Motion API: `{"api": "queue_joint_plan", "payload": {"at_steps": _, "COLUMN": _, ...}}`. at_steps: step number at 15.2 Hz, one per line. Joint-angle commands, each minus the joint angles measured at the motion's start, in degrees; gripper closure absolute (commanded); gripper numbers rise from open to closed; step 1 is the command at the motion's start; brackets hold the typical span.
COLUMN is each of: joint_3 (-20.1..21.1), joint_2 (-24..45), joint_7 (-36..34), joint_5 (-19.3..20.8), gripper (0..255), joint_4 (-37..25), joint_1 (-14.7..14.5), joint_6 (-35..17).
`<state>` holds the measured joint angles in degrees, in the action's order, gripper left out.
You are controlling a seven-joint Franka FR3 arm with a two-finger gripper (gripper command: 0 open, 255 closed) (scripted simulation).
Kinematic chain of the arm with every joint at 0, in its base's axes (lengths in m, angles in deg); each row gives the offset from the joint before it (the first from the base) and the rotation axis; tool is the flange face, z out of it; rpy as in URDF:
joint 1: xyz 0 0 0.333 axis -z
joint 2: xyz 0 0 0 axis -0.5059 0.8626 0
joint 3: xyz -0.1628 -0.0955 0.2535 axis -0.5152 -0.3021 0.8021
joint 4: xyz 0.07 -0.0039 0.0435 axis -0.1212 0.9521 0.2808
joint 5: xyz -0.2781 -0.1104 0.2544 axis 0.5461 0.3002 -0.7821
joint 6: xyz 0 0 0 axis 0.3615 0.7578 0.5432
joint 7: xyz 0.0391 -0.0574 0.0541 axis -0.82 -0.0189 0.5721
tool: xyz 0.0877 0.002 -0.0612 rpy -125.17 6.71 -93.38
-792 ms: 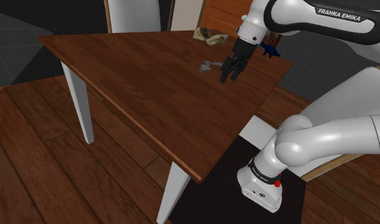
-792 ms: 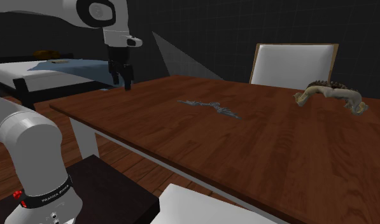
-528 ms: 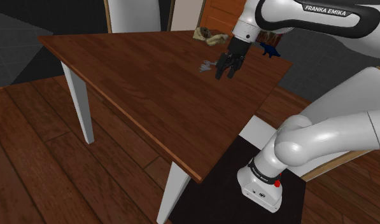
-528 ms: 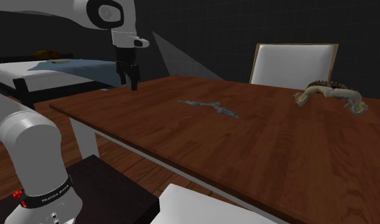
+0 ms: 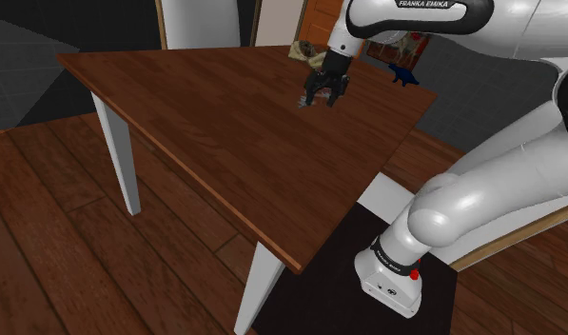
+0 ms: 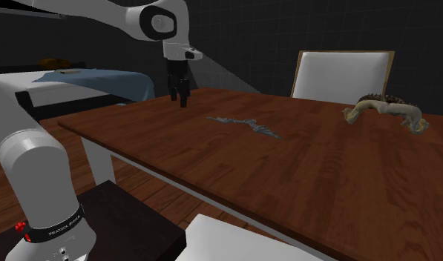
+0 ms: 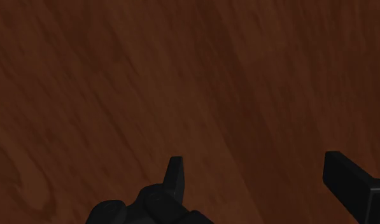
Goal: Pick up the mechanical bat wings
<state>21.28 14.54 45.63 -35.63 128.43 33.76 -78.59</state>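
Hanging over the table [image 6: 323,193] — fingers [image 7: 174,181] spread wide, grey bat wings [image 6: 245,124] near, untouched.

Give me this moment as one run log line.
stage: pre-grasp | jaws: open, empty, above table, short of wings | wings: flat on table, untouched

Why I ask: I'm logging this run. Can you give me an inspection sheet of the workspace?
Surface: brown wooden table on white legs.
Job's things: grey bat wings lie flat on the table, untouched.
Clutter: a tan curved thing lies on the table near the chair.
Grippers: the gripper is open, above the table and apart from the bat wings.
Cables: nothing seen.
Surroundings: white chair behind the table, bed with a blue cover, wooden floor.
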Motion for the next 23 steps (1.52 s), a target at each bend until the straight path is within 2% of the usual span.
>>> {"api": "queue_joint_plan", "payload": {"at_steps": 1, "joint_3": -0.61, "joint_2": 4.33, "joint_7": -1.44, "joint_5": 0.14, "gripper": 0, "joint_4": -3.80, "joint_1": 0.79, "joint_6": -0.41}}
{"api": "queue_joint_plan", "payload": {"at_steps": 8, "joint_3": -3.46, "joint_2": 18.18, "joint_7": -5.53, "joint_5": 0.02, "gripper": 0, "joint_4": -16.61, "joint_1": 3.60, "joint_6": -0.93}}
{"api": "queue_joint_plan", "payload": {"at_steps": 16, "joint_3": -6.96, "joint_2": 33.42, "joint_7": -9.34, "joint_5": -1.72, "gripper": 0, "joint_4": -33.54, "joint_1": 7.36, "joint_6": 1.59}}
{"api": "queue_joint_plan", "payload": {"at_steps": 23, "joint_3": -6.86, "joint_2": 33.95, "joint_7": -9.15, "joint_5": -1.92, "gripper": 0, "joint_4": -28.84, "joint_1": 7.32, "joint_6": -3.62}}
